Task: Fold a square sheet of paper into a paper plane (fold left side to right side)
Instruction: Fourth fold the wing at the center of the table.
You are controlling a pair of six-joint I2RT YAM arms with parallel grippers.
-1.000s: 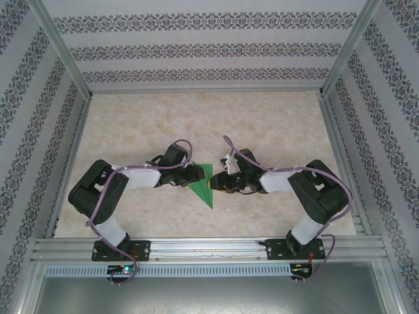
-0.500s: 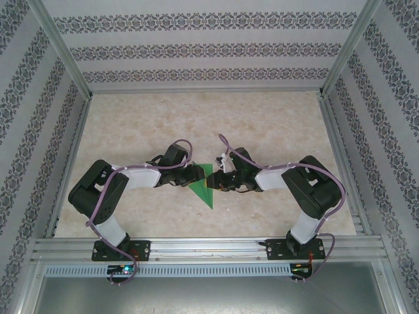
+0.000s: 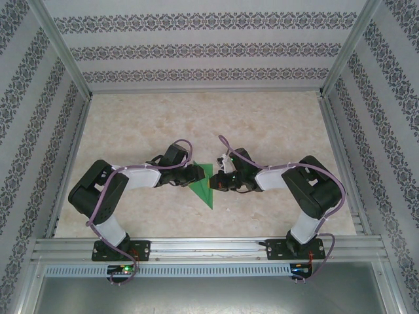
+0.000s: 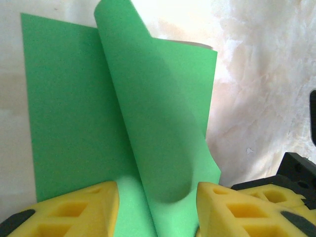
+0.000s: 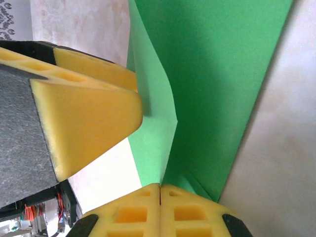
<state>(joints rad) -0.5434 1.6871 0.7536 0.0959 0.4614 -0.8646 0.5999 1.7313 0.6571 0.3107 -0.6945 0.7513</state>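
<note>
The square sheet of paper (image 3: 205,188) sits mid-way down the table (image 3: 281,127), a half-folded wedge. The right gripper (image 5: 160,200) is pinched on its raised flap, the left gripper (image 4: 158,210) half-open astride it — wings not yet creased.

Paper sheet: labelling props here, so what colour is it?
The sheet is plain bright green, clearest in the left wrist view.

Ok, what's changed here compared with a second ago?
The right gripper moved left onto the green paper, with its arm swinging in behind it. Its jaws closed, and in the wrist view they now pinch the paper's lifted edge. The left gripper stayed where it was, open and astride the paper. The paper itself lies in the same spot on the table.
</note>
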